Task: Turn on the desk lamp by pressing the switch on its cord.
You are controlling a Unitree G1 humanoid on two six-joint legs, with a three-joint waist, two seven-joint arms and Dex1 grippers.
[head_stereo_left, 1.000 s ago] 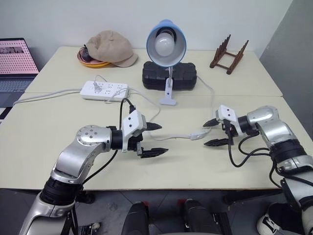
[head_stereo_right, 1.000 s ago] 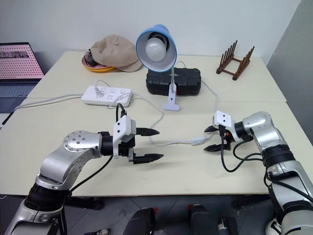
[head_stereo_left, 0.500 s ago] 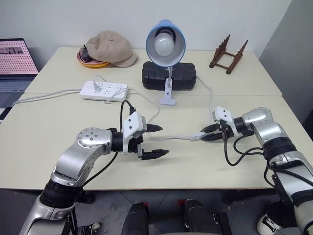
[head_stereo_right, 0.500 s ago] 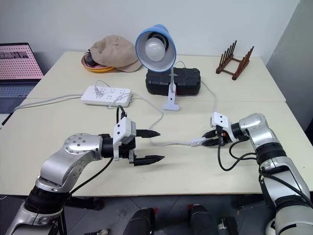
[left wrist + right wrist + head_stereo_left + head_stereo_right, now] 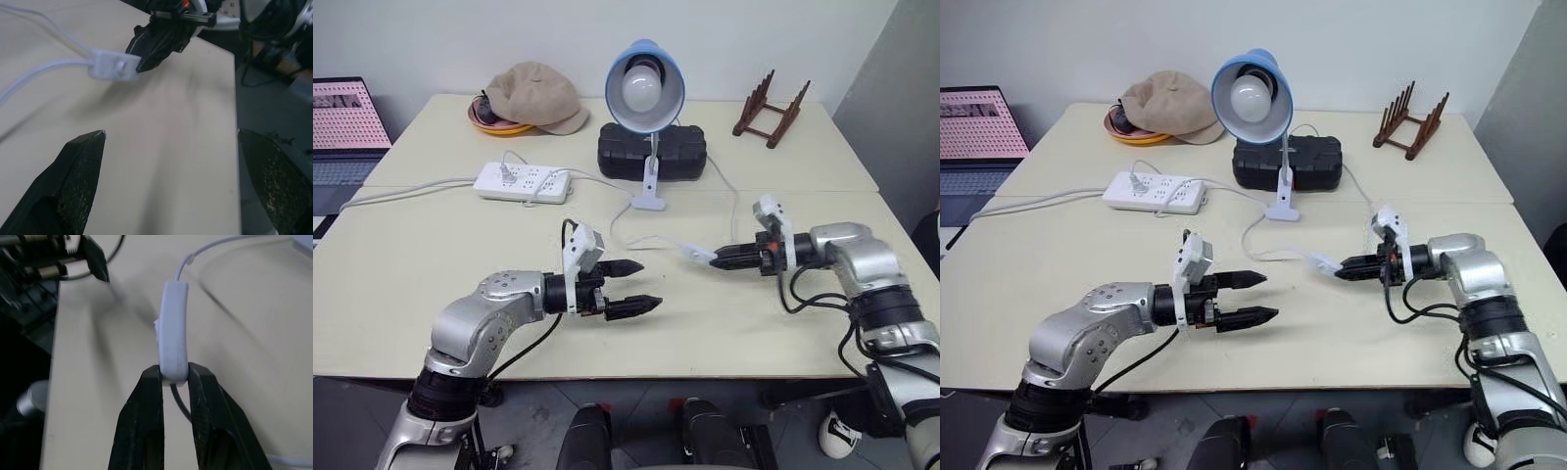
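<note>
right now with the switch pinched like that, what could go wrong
The right gripper grips only the very end of the switch, so it may slip or twist out when pressed. The switch looks lifted off the table, so there is nothing behind it to press against. The left gripper is open and apart from it; if it pushes, the cord could tug on the desk lamp, which is not lit.

Power strip (image 5: 522,181) left of desk lamp (image 5: 646,93) on table (image 5: 431,264).
</note>
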